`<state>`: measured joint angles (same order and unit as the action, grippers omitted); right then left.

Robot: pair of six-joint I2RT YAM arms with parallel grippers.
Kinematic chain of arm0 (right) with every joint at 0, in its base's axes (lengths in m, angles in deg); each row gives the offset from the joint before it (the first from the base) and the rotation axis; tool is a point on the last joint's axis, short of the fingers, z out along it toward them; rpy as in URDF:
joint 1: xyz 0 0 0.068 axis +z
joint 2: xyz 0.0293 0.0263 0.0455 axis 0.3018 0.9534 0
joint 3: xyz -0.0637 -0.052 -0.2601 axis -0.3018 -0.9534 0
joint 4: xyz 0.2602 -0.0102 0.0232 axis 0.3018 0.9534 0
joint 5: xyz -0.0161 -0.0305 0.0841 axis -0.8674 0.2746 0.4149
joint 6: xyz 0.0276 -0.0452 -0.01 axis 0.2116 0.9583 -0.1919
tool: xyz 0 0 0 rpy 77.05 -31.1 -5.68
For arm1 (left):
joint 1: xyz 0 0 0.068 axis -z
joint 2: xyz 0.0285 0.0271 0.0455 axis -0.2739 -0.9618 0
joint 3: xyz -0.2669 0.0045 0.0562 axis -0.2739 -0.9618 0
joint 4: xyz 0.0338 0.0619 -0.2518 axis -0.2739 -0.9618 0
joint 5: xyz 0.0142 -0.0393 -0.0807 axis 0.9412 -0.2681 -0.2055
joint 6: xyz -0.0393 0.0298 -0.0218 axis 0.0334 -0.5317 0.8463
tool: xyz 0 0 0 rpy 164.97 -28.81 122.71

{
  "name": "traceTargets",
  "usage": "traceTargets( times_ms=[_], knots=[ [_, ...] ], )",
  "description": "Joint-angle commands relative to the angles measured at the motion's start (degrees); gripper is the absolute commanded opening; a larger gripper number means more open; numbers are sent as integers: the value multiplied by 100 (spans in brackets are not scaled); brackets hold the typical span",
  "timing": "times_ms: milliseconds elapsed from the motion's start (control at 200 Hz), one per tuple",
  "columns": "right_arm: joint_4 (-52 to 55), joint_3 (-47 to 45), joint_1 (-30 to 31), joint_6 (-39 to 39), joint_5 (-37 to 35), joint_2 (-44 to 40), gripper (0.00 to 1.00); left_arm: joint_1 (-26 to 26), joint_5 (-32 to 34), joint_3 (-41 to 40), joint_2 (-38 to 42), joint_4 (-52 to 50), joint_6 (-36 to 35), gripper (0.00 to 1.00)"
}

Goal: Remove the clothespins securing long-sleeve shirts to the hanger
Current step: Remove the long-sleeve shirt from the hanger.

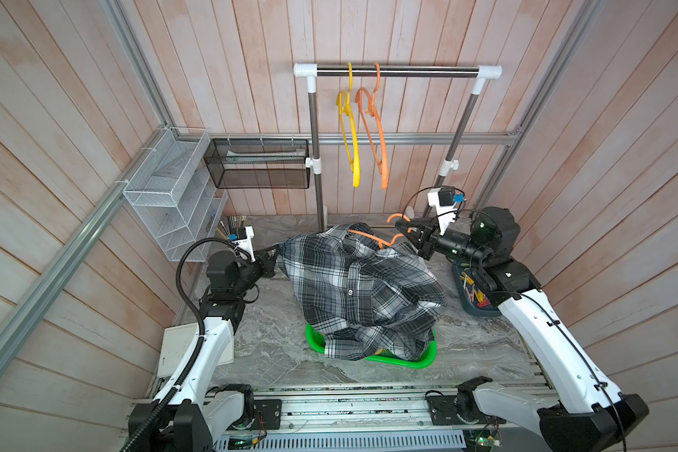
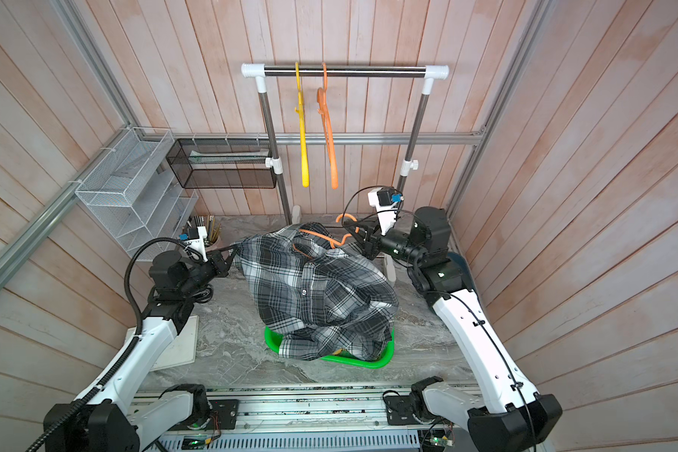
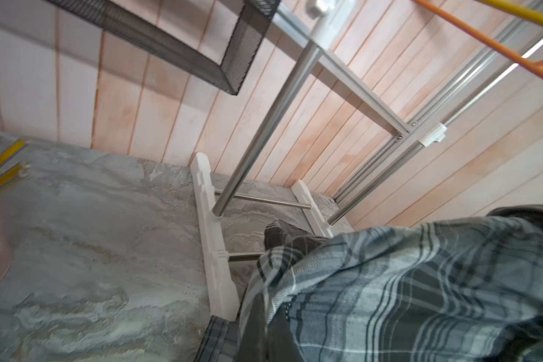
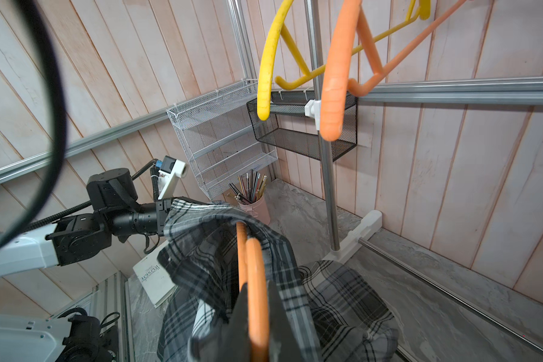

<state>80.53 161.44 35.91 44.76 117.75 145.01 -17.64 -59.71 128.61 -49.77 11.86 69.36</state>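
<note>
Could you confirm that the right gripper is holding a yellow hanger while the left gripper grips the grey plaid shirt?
Not quite: the hanger in the right gripper is orange, not yellow, as the right wrist view shows. The left gripper does grip the grey plaid shirt.

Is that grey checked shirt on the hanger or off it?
On it, loosely: the orange hanger runs into the shirt at the neck, and cloth drapes around it, bunched over a green tub.
</note>
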Motion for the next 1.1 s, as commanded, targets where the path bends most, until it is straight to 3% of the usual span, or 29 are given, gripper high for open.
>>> traceTargets(
  times_ms=[0,175,315,510,775,980,1095],
  knots=[
    [-344,-149,-356,-127,350,-346,0,-478,268,-374,18,3,433,0],
    [-351,-300,-811,-194,569,-685,0,-654,267,-440,153,-228,255,0],
    [-697,-493,-1022,-431,869,-915,0,-636,-186,-458,249,-260,67,0],
    [-382,-271,-1395,-271,868,-1073,0,-703,209,-711,495,-590,93,0],
    [-349,-393,-1904,-422,1117,-1181,0,-802,65,-851,925,-410,200,0],
    [-149,-325,-2458,-389,1305,-1333,0,-928,532,-1022,1187,-697,213,0],
    [-268,-448,-2559,-507,1375,-1333,0,-960,408,-1113,1214,-520,383,0]
  ],
)
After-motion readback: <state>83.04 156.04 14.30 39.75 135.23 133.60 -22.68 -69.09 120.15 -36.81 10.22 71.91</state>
